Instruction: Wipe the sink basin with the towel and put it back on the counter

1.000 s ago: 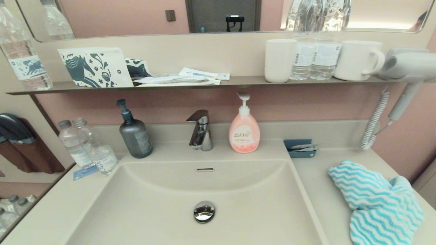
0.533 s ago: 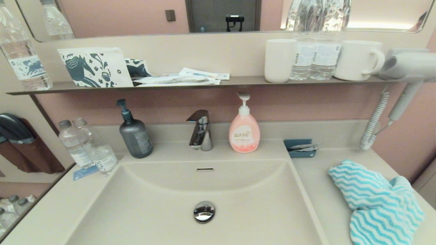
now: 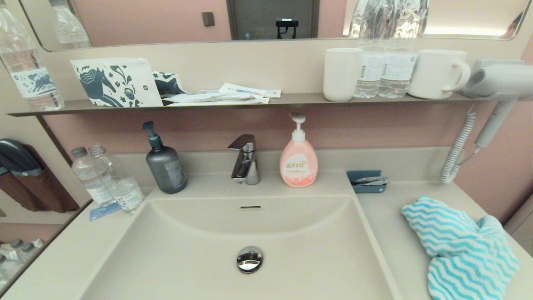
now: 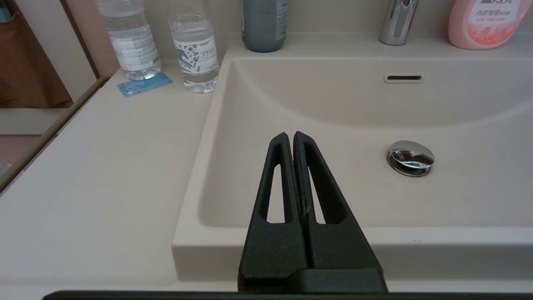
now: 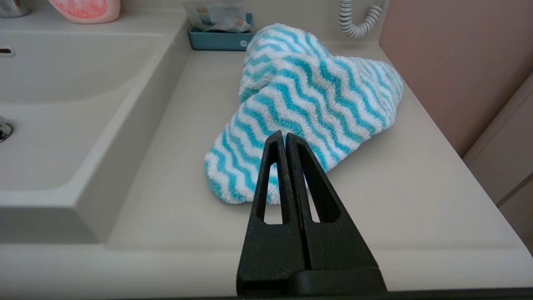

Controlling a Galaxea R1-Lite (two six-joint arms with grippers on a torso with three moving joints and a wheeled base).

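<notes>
The turquoise and white zigzag towel (image 3: 462, 246) (image 5: 308, 104) lies bunched on the beige counter (image 3: 387, 225) to the right of the sink basin (image 3: 208, 250) (image 4: 333, 108), which has a round chrome drain plug (image 3: 249, 258) (image 4: 411, 156). My right gripper (image 5: 285, 135) is shut and empty, held near the counter's front edge, short of the towel. My left gripper (image 4: 290, 135) is shut and empty too, hanging over the basin's front left rim. Neither gripper shows in the head view.
Behind the basin stand a chrome tap (image 3: 245, 160), a dark pump bottle (image 3: 165, 164) and a pink soap bottle (image 3: 298, 160). Two water bottles (image 3: 106, 181) stand at the left, a blue tray (image 3: 367, 181) at the back right. A hairdryer cord (image 3: 456, 150) hangs beyond.
</notes>
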